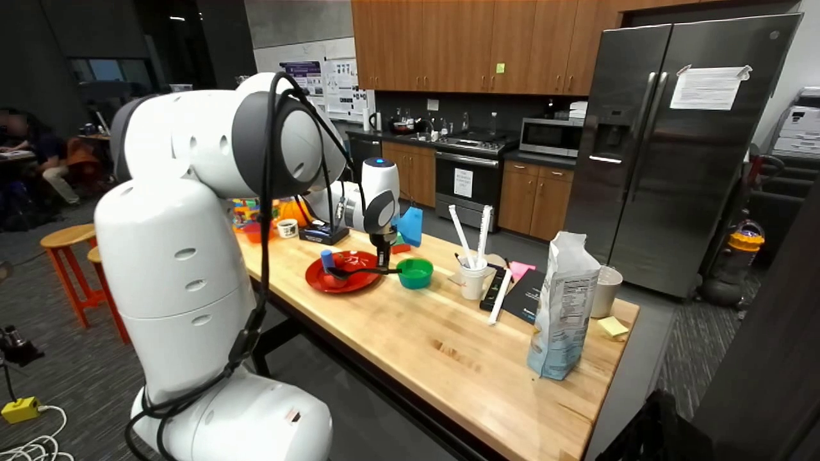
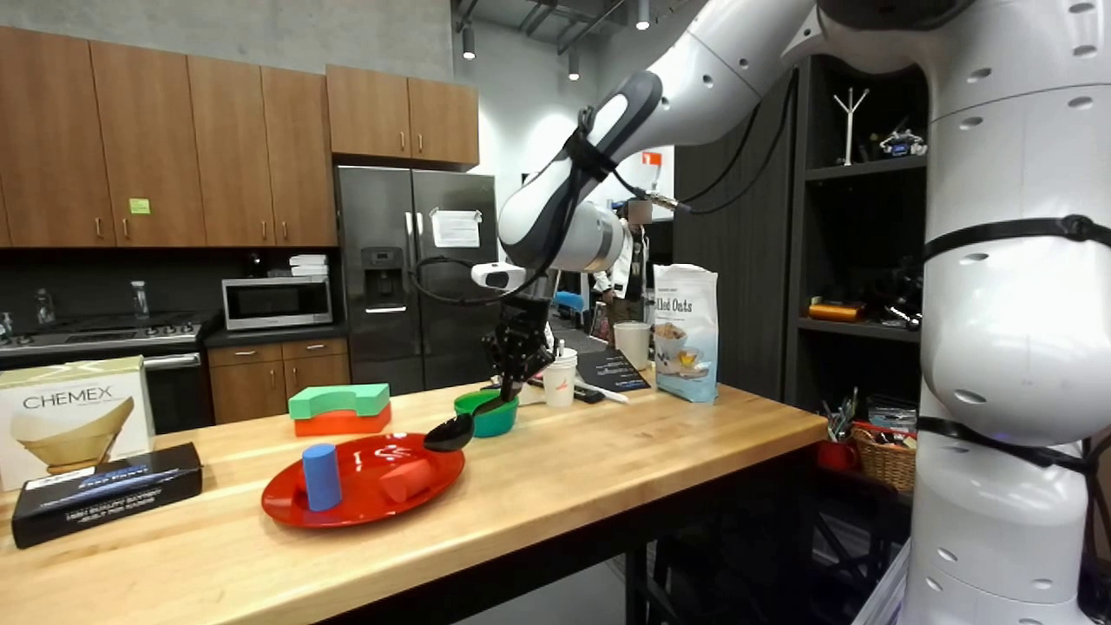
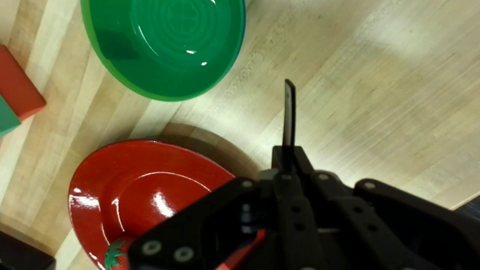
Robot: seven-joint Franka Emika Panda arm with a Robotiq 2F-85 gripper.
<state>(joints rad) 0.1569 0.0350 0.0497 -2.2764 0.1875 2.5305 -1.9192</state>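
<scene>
Black spoon (image 2: pixel 451 433) was clenched by its handle in the gripper (image 3: pixel 288 150); fingers squeezed tight on it, handle end poking out twd 12 o'clock in wrist view. Spoon head hung abt 8 o'clock from the gripper in an exterior view, over the edge of the red plate (image 2: pixel 369 458); couldn't tell if it touched. On plate, same view: blue cylinder (image 2: pixel 322 478) stood upright approx 9 o'clock of centre, red block (image 2: pixel 406 480) lay approx 3 o'clock. Green bowl (image 3: pixel 165 71) sat near the plate, 10–11 o'clock from fingertips in wrist view. Also in an exterior view: green block (image 2: pixel 340 400) atop red slab (image 2: pixel 343 423), abt 12 o'clock of plate; black box (image 2: pixel 104 499) at 9; paper cup (image 2: pixel 560 384) approx 2 o'clock of bowl, w/ oats bag (image 2: pixel 686 334) farther along same line. All sat on wooden table (image 2: pixel 608 451).
</scene>
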